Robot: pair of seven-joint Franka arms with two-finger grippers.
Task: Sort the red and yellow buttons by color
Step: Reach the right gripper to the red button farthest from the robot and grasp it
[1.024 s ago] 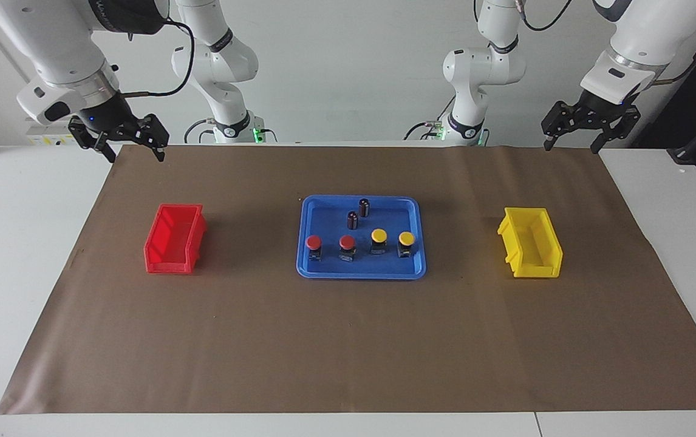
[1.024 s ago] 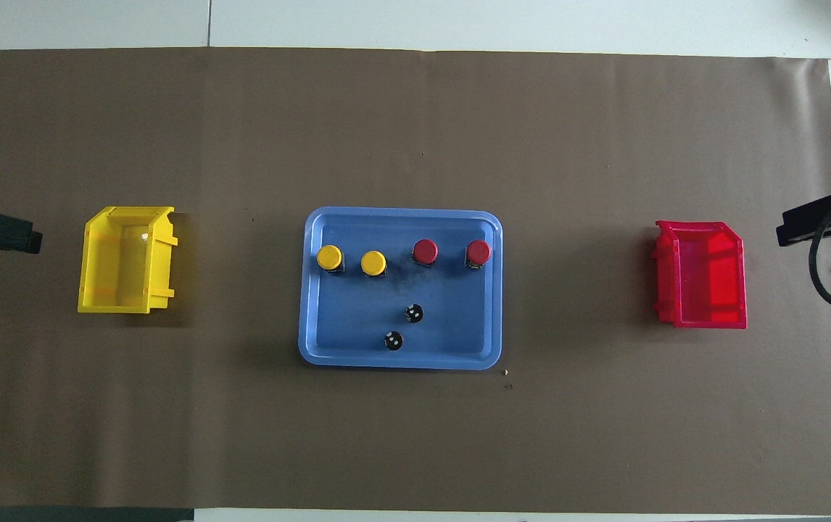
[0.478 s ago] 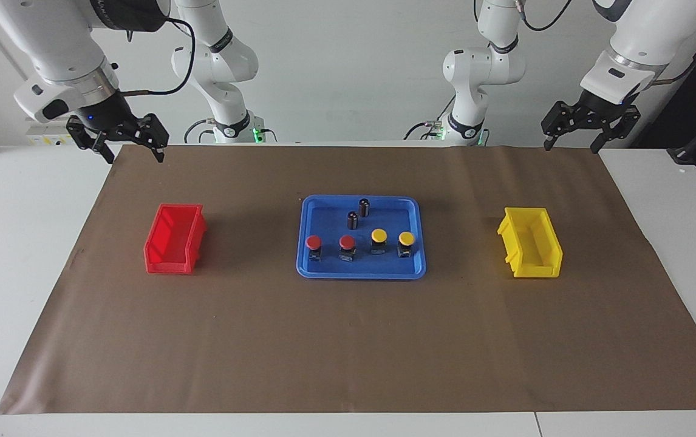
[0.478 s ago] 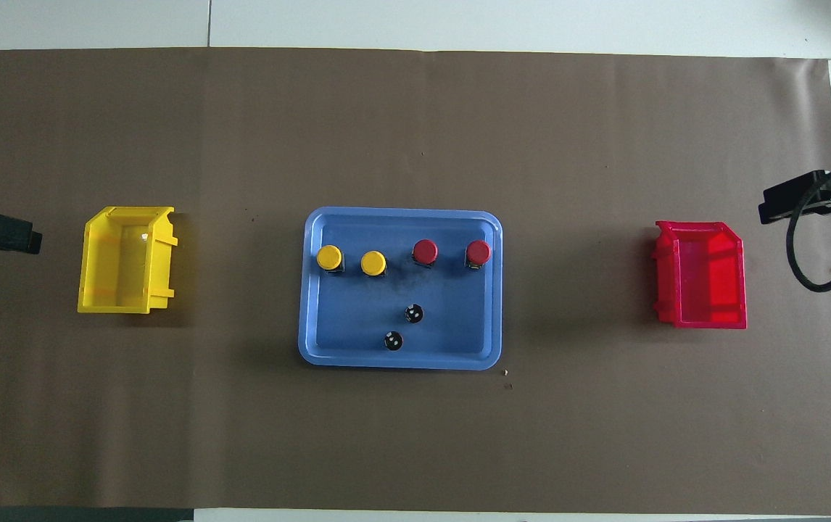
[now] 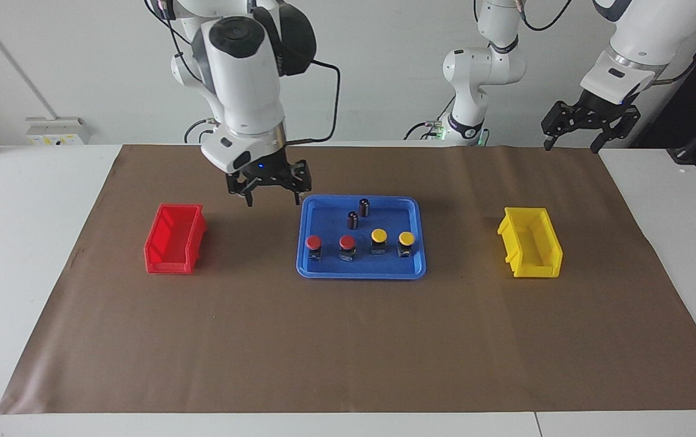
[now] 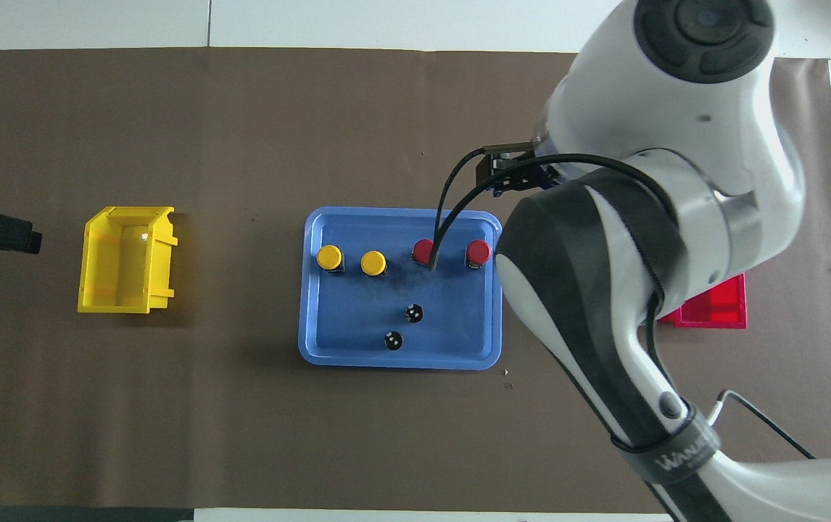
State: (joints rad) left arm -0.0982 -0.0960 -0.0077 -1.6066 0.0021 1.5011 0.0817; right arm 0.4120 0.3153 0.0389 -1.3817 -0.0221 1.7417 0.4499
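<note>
Two red buttons [image 5: 313,243] [image 5: 347,243] and two yellow buttons [image 5: 379,236] [image 5: 407,239] stand in a row in the blue tray [image 5: 360,272]. They also show in the overhead view, the reds [image 6: 424,251] [image 6: 478,252] and the yellows [image 6: 329,257] [image 6: 373,262]. My right gripper [image 5: 272,199] is open and empty. It hangs over the mat beside the tray's corner, between the tray and the red bin [image 5: 175,238]. My left gripper [image 5: 573,145] is open, raised over the mat's edge at its own end, and waits.
The yellow bin [image 5: 530,250] stands toward the left arm's end. Two dark cylinders with black tops [image 5: 364,207] [image 5: 353,220] stand in the tray, nearer to the robots than the buttons. In the overhead view my right arm covers much of the red bin [image 6: 716,308].
My right arm has swung in from its end of the table to the tray's corner, and its gripper has come lower. The left arm, the buttons and the bins have not moved.
</note>
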